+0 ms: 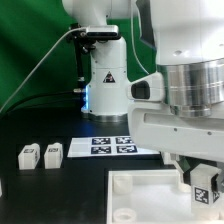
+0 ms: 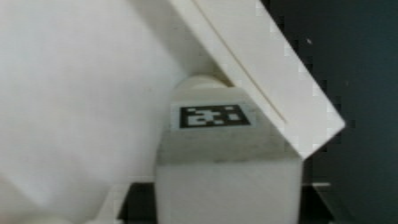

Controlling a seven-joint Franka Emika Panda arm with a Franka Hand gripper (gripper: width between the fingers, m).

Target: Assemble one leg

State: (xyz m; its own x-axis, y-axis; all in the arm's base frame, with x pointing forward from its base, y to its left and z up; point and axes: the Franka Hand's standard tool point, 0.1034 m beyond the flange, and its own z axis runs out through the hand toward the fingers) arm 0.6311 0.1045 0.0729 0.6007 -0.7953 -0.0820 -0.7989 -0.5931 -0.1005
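My gripper (image 1: 203,186) is at the exterior view's lower right, shut on a leg (image 1: 208,179), a small white block whose marker tag faces the camera. It holds the leg at the right corner of the large white square tray-like piece (image 1: 135,186). In the wrist view the held leg (image 2: 221,165) stands between my jaws with its tag towards the camera. Its far end touches the tray piece's raised rim (image 2: 267,72) at a corner. My gripper (image 2: 221,205) shows only as dark edges either side of the leg.
Two more legs (image 1: 28,155) (image 1: 52,152) lie on the black table at the exterior view's left. The marker board (image 1: 110,147) lies behind the tray piece. The arm's white base (image 1: 105,70) stands at the back, with a cable running off to the left.
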